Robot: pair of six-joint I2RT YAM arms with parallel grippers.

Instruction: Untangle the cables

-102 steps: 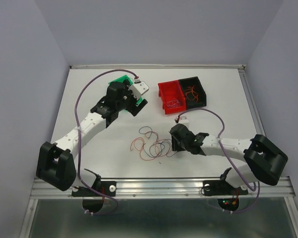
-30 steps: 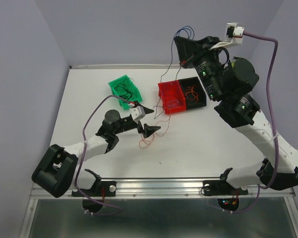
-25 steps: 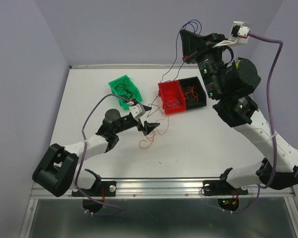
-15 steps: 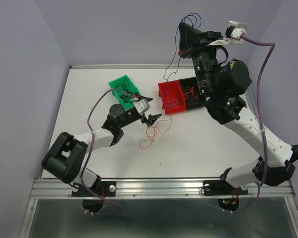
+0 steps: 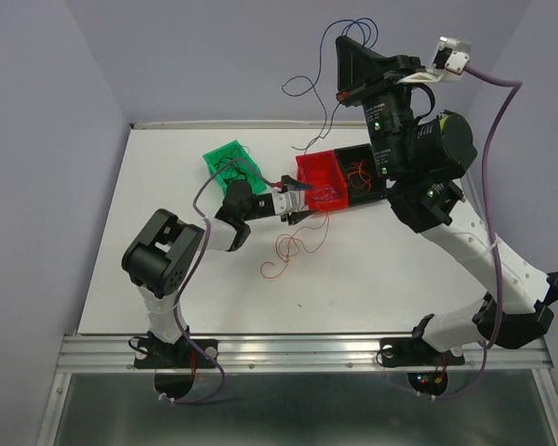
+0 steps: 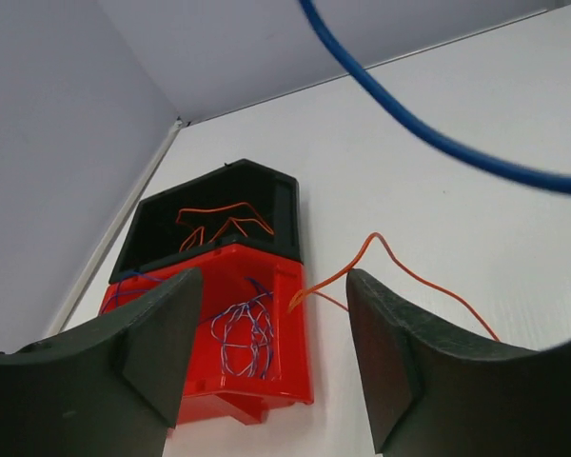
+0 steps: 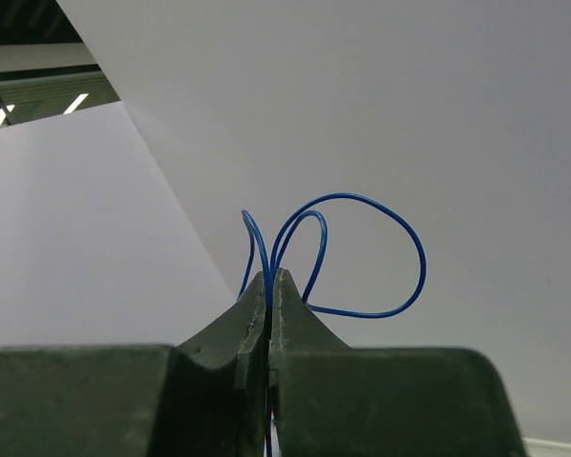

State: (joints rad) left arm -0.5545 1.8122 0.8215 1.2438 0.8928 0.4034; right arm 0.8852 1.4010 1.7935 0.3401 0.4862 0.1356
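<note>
Soft, even room light, no hard glare anywhere.
From above, the white table (image 5: 391, 279) is bright and flat-lit with only faint grey shadows, and the thin wires (image 5: 293, 251) barely resolve. At the left wrist the left gripper (image 6: 274, 286) is dark and soft-edged, and a blue wire (image 6: 409, 133) close to the lens swells into a blur. At the right wrist the blue wire is crisp against a pale wall (image 7: 409, 114), the right gripper (image 7: 269, 286) is nearly black, and strip lights (image 7: 38, 107) glow top left.

no legible text, no readable labels, brands or nos. on any bins, arms, walls
</note>
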